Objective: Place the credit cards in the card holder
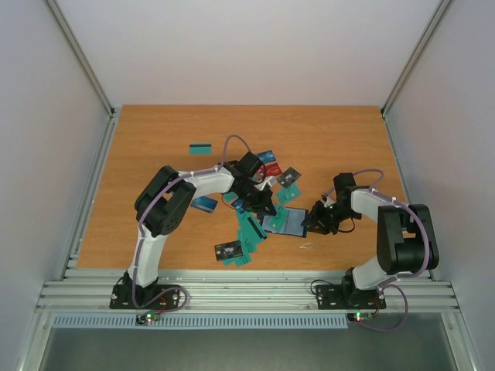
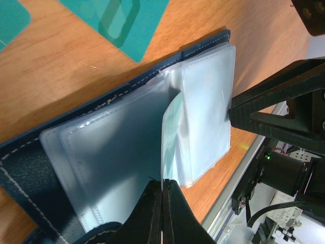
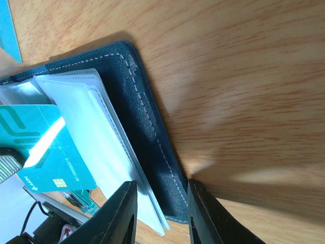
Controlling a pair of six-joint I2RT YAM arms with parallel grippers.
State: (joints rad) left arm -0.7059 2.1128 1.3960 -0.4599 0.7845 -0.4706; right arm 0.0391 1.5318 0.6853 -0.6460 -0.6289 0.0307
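Note:
The card holder (image 1: pixel 285 222) lies open on the table, navy cover down and clear sleeves up. My left gripper (image 1: pixel 267 209) is shut on a teal credit card (image 2: pixel 172 127) held edge-on, its far end in among the clear sleeves (image 2: pixel 127 137). The same card shows in the right wrist view (image 3: pixel 40 147) over the sleeves. My right gripper (image 1: pixel 312 222) stands partly open at the holder's right edge. Its jaws (image 3: pixel 162 185) straddle the stitched navy cover (image 3: pixel 147 127), one finger on the sleeves and one by the cover's edge. It also shows in the left wrist view (image 2: pixel 264 109).
Loose cards lie scattered: a teal one (image 1: pixel 201 147) far left, red and dark ones (image 1: pixel 269 162) behind the left gripper, a blue one (image 1: pixel 204 204) by the left arm, and teal and dark ones (image 1: pixel 232 250) near the front. Teal cards (image 2: pixel 122 20) lie beyond the holder.

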